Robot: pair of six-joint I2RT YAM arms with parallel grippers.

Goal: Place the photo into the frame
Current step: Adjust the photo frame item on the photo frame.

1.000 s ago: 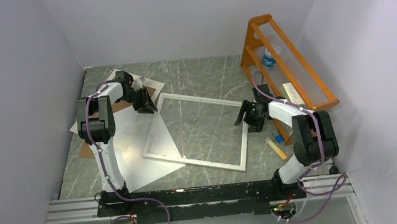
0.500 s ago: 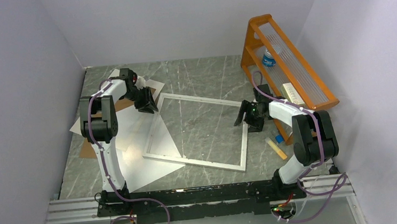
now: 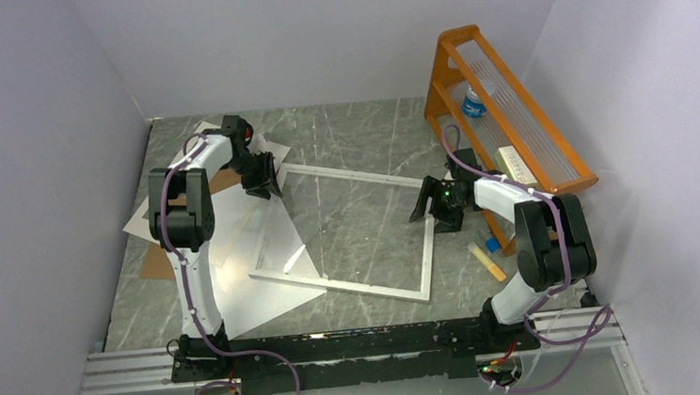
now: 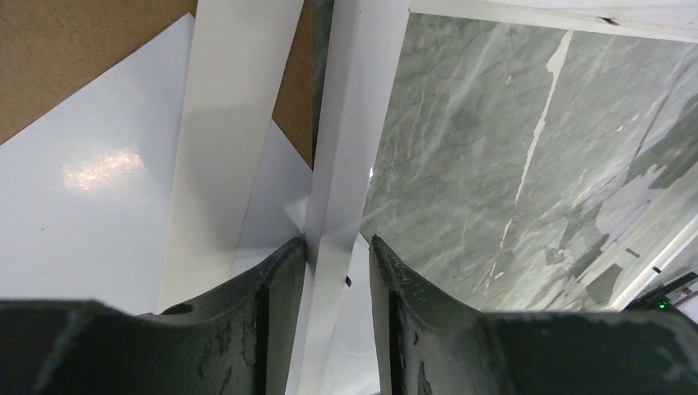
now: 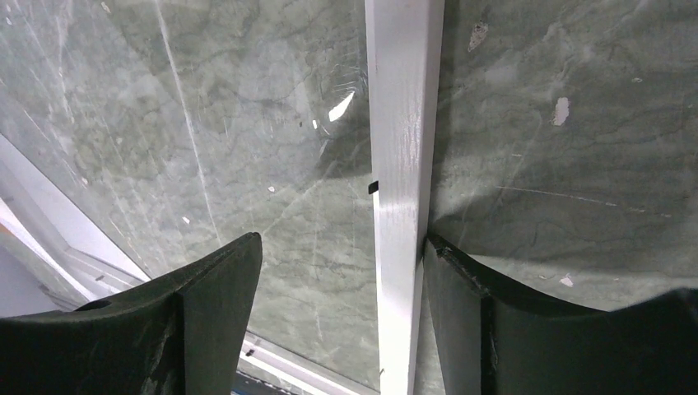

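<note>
The frame [image 3: 353,289], narrow and white, lies flat on the marble table with a clear pane in it. My left gripper [image 3: 267,178] is at its far left corner. In the left wrist view its jaws [image 4: 337,247] are closed narrowly on the frame's bar [image 4: 346,148]. My right gripper [image 3: 432,207] is open at the frame's right side. In the right wrist view [image 5: 342,247] it straddles the bar [image 5: 403,123], with the right finger [image 5: 461,280] against the bar's outer edge. No printed photo shows. White sheets [image 3: 236,230] lie left of the frame, and I cannot tell which is the photo.
A brown board [image 3: 156,262] lies under the white sheets and also shows in the left wrist view [image 4: 74,58]. An orange rack [image 3: 508,100] with a bottle [image 3: 473,103] stands at the back right. Small yellow [image 3: 488,264] and blue [image 3: 491,243] items lie right of the frame.
My left gripper moved only slightly at the frame's corner and stayed narrowed onto the bar. The frame's left side shifted slightly. The right gripper barely moved.
</note>
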